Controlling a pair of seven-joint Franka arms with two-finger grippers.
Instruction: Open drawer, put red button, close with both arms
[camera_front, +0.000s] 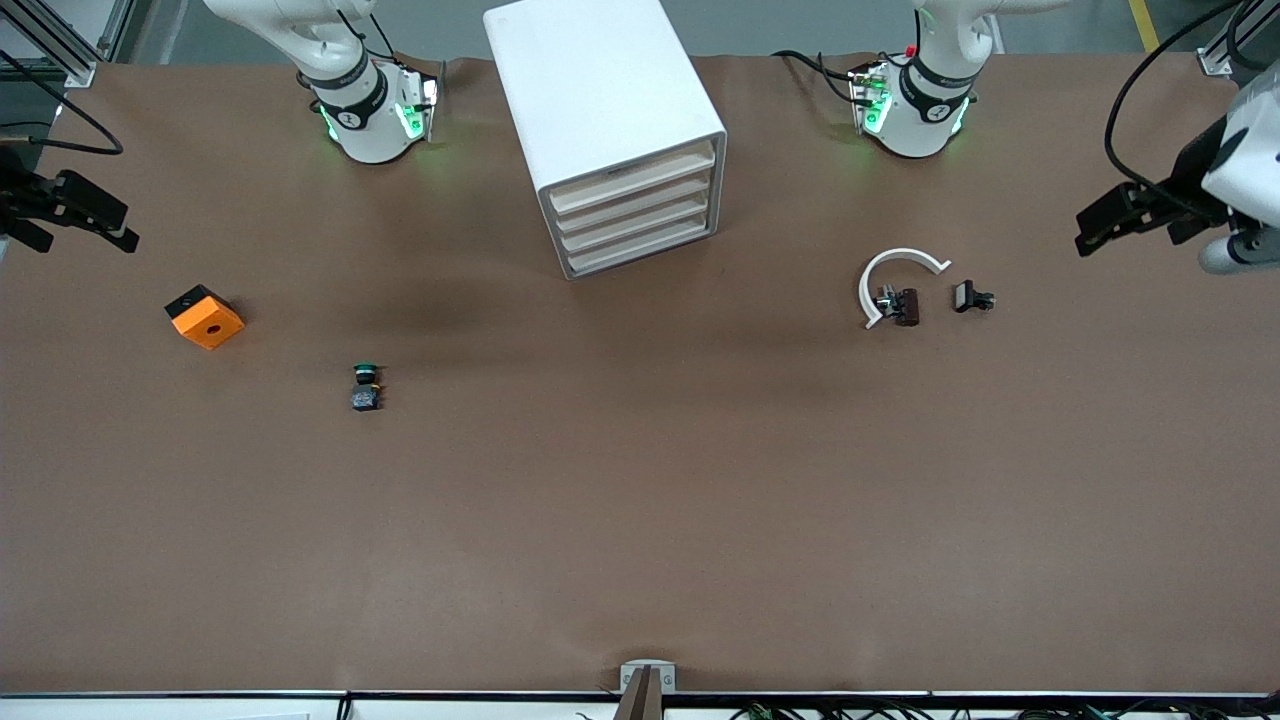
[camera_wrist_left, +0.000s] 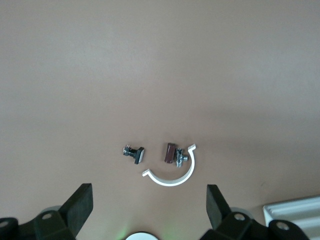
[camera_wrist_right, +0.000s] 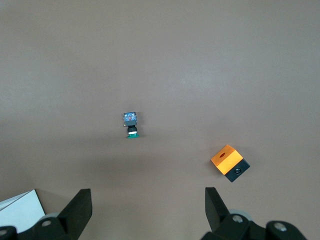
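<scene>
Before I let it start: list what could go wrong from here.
One button in view has a green cap; another has a dark red one, so the wrong one may get grabbed. The four drawers in the cabinet look alike and all are shut; a wrong pull is possible. The left tool and right tool wait open over the table ends.

Cabinet (camera_wrist_left: 295, 214) cropped in left wrist view (corner only), drawer insides hidden
</scene>
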